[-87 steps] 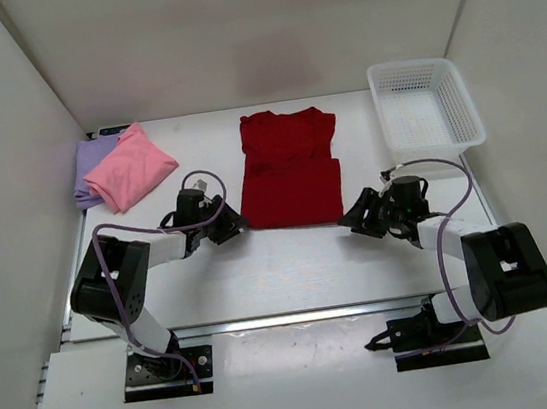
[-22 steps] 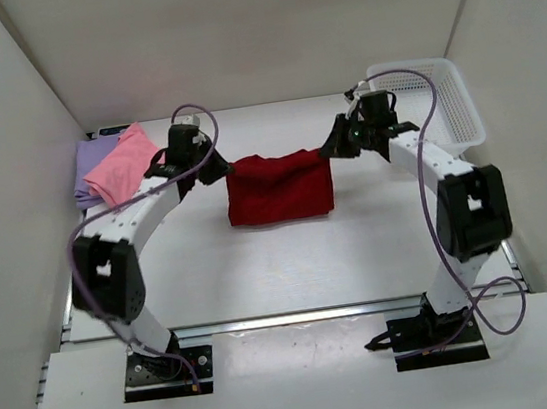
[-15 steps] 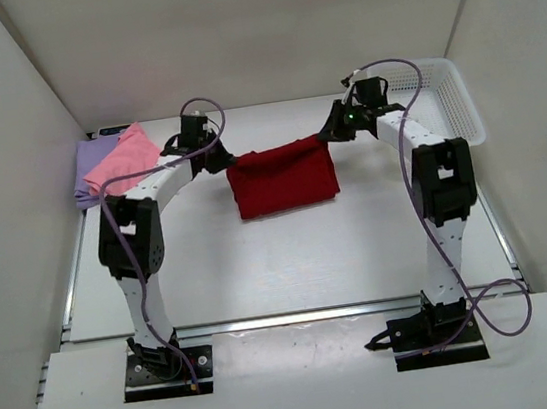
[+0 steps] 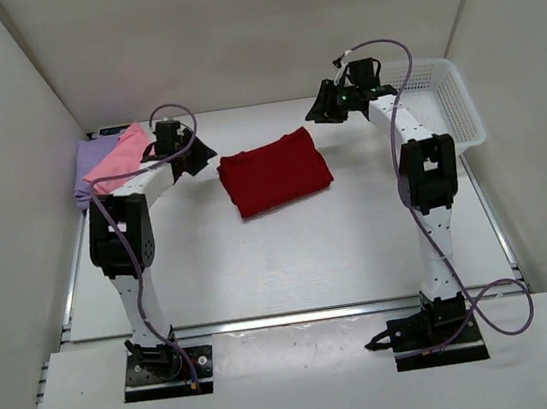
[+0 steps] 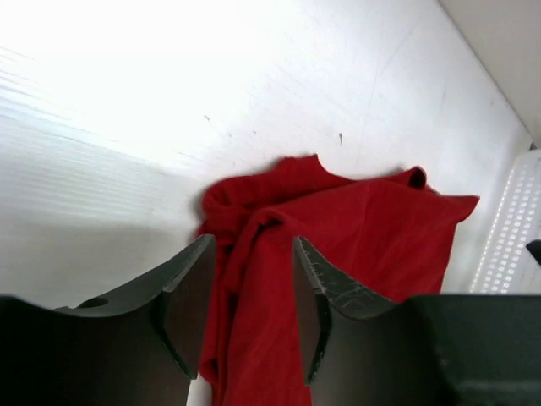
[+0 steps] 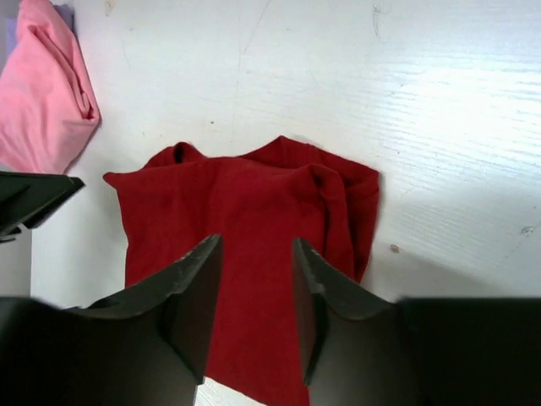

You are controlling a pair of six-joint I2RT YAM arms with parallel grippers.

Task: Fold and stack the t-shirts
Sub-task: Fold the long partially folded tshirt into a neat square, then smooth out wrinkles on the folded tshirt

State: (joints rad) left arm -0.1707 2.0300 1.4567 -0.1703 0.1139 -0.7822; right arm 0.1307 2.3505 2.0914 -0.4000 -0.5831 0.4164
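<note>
Looks like the tail end of the fold step, with stacking next. Finds the dark red t-shirt [image 4: 274,172] mid-table, lying on the table [image 4: 260,257], folded into a rough rectangle, slightly skewed, far edge bunched and lumpy in both wrist views. Puts the left gripper [image 4: 199,156] just beside the shirt's far left corner and the right gripper [image 4: 319,108] near its far right corner. Shows fingers spread and empty on both sides, with red cloth visible past the gap and nothing pinched. Hard to say from overhead how high either gripper hangs; probably clear of the fabric.

Places the pink t-shirt [image 4: 119,164] folded on top of the lavender t-shirt [image 4: 86,174] in the far left corner, well apart from the red one. Counts two of three stacked, by that layout. Notes the white basket [image 4: 442,107] at far right, not involved.

Next move calls for a fresh two-point grasp on the red bundle, likely at both ends of one edge. Then lift without opening the fold, carry left, set square on the pink one. Needs care with the bunched far edge, likely to slip loose in transit.
</note>
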